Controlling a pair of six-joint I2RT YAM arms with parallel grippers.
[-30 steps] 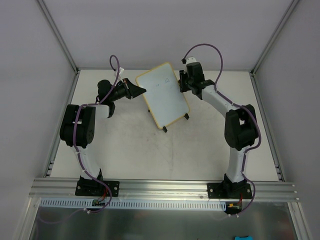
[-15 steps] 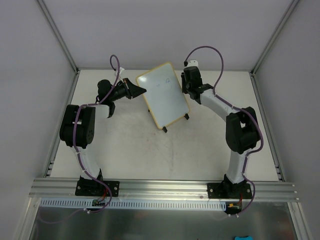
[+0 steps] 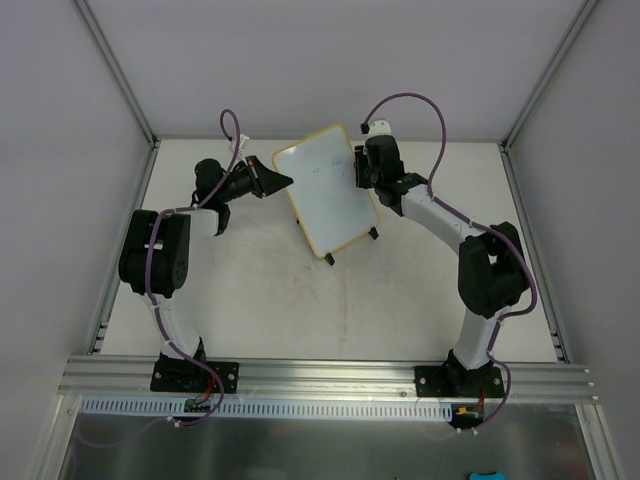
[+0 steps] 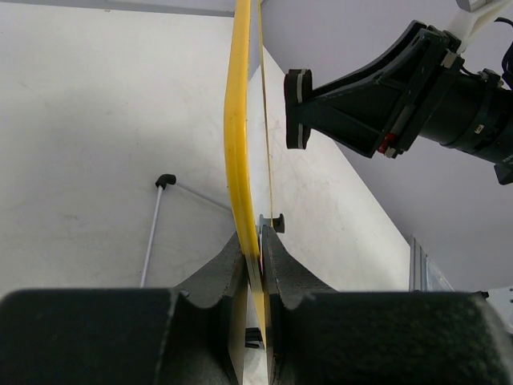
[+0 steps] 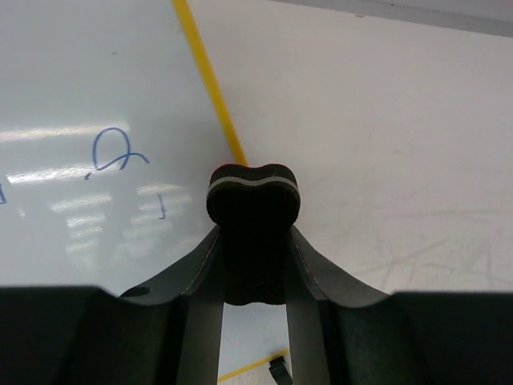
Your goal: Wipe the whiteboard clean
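Note:
The whiteboard, white with a thin yellow frame and two black feet, stands tilted at the back middle of the table. My left gripper is shut on its left yellow edge. My right gripper is shut on a small black eraser and holds it at the board's right edge, near the top. Faint blue handwriting shows on the white surface just left of the eraser. The right arm's gripper and eraser also show in the left wrist view, close to the board's face.
The white table is bounded by grey walls at the back and sides and an aluminium rail at the near edge. A black board foot with its thin rod rests on the table behind the board.
My right gripper with the eraser has moved left and up along the board's right edge. The board and my left gripper have hardly moved.

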